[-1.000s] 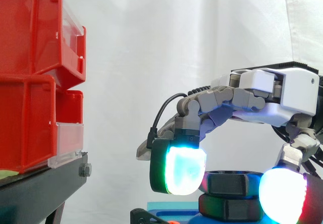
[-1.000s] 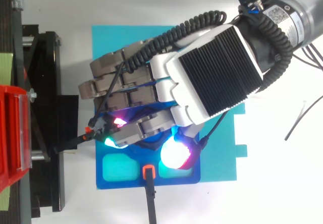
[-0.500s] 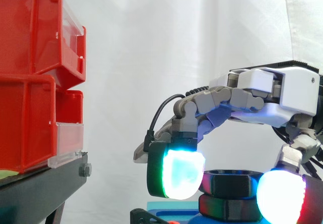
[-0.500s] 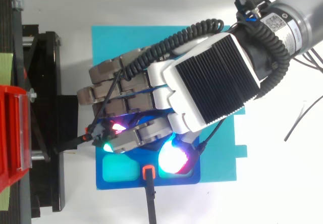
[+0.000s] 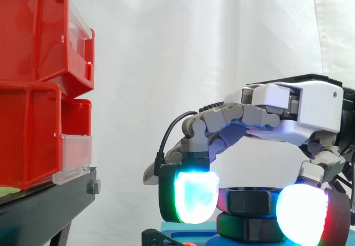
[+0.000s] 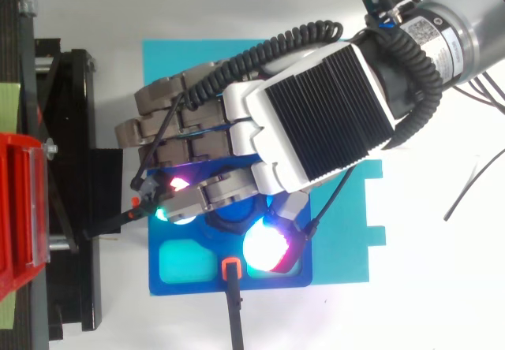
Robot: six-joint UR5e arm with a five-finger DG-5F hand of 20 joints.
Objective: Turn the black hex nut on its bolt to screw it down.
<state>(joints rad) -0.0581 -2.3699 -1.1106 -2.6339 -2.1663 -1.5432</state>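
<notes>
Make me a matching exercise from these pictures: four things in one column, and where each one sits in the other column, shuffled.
Things:
1. black hex nut
2. red bins
3. hand
4. blue base

Places:
A. stacked on the black stand, at the side view's left
B. lying on the cyan sheet
C. pinched between the glowing pads
D. arched over the nut

Pairs: 1-C, 2-A, 3-D, 4-B.

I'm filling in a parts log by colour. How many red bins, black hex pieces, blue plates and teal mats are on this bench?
Red bins: 2
Black hex pieces: 2, the hex nut atop another
Blue plate: 1
Teal mat: 1
Total: 6
</notes>
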